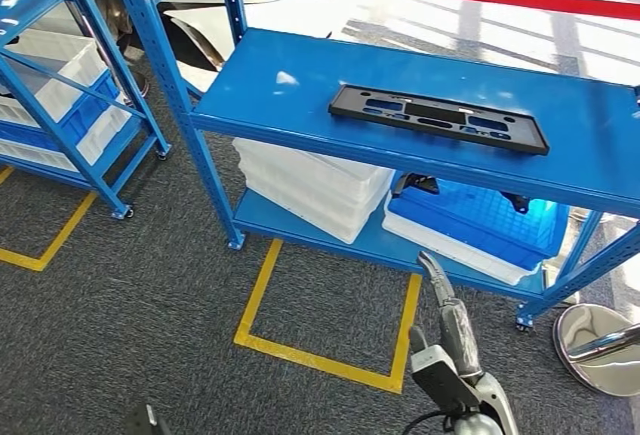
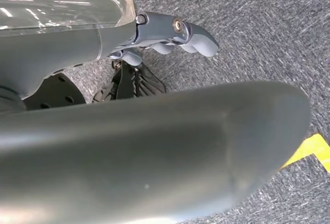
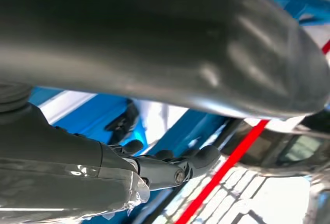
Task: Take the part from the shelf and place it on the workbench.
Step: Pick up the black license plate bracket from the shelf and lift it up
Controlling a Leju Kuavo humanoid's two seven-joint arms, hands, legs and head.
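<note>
The part (image 1: pixel 438 118) is a long flat black plate with slots, lying on the top board of the blue shelf (image 1: pixel 302 95) and towards its right. My right hand (image 1: pixel 445 340) is raised in front of the shelf's lower level, below the part and well short of it. Its fingers (image 3: pixel 167 165) are stretched out and hold nothing. My left hand (image 2: pixel 163 31) hangs over the grey carpet with its fingers apart and nothing in them.
On the lower board lie stacked white trays (image 1: pixel 317 185) and a blue crate (image 1: pixel 483 220) with a black piece inside. A second blue rack (image 1: pixel 68 105) stands at the left. Yellow floor tape (image 1: pixel 317 355) marks a square; a round metal base (image 1: pixel 596 345) sits at right.
</note>
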